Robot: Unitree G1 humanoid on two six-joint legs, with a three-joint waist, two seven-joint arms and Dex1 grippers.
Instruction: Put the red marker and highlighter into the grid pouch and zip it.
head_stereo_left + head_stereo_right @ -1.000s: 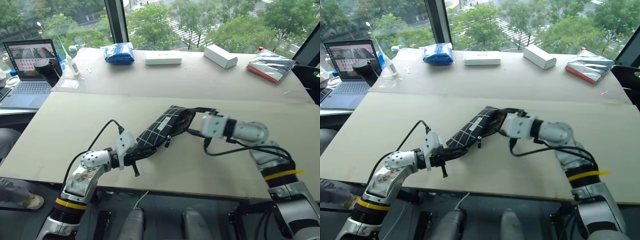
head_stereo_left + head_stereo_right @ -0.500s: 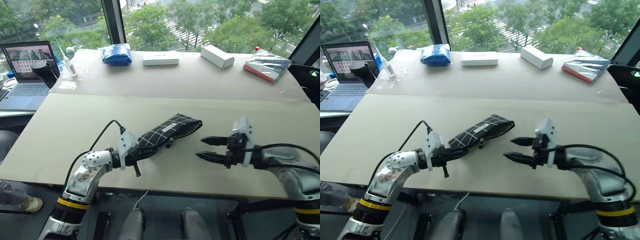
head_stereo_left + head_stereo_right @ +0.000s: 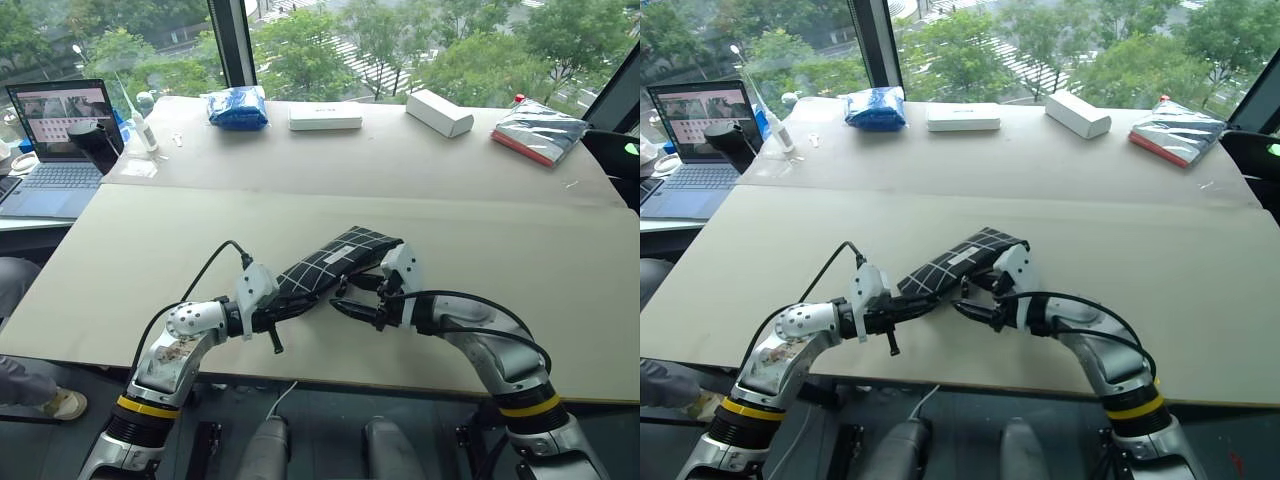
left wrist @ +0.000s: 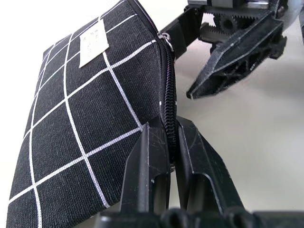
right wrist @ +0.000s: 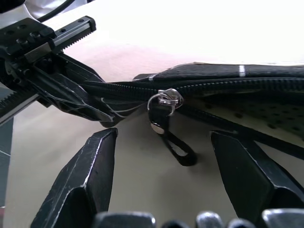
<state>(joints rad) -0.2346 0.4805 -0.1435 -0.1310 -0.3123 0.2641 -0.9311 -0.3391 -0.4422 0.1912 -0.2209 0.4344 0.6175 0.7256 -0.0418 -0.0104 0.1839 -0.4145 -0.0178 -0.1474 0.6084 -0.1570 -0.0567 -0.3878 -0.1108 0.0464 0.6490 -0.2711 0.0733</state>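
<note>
Right claw has swung back in beside the pouch.
Left claw clamps the pouch's zipper edge above the surface; right claw stands apart, flanking the pull strap — which could slip away if closed off-centre.

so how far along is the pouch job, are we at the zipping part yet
Looks like it. No marker or highlighter lies on the table, so they are probably inside, though the pouch hides its contents. In hand: the left gripper is shut on the zipper edge of the grid pouch, and the open right gripper faces the zipper pull. Left: grab the pull and zip along the part that gapes.
</note>
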